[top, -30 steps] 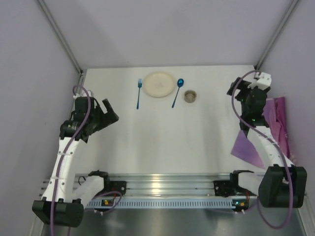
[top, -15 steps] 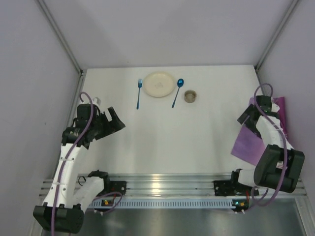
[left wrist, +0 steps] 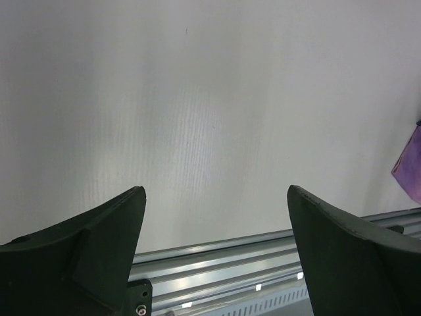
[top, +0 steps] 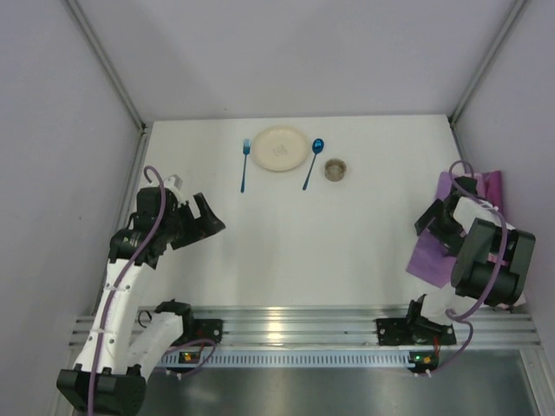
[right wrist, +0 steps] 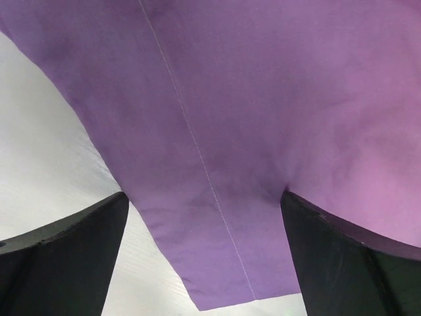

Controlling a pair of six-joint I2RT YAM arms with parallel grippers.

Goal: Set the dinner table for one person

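The dinner table [top: 329,243] is a wide white top. At its far side lie a cream plate [top: 281,148], a blue fork [top: 244,165] to its left, a blue spoon [top: 312,163] to its right and a small tan cup [top: 336,169]. A purple mat [top: 431,260] lies crumpled at the right edge. My right gripper [top: 436,227] hangs open just above it; in the right wrist view the mat [right wrist: 263,131] fills the space between the spread fingers of that gripper [right wrist: 204,243]. My left gripper [top: 208,217] is open over bare table [left wrist: 210,99], with nothing inside it [left wrist: 216,217].
The ribbed aluminium rail [left wrist: 217,263] runs along the near edge, below the left fingers. Grey walls close in the left, right and back. A corner of the purple mat [left wrist: 411,164] shows at the right edge of the left wrist view.
My right arm has swung back from the far right side and dropped low over the purple mat. The left arm has shifted a little nearer and to the right. Both grippers stay open.
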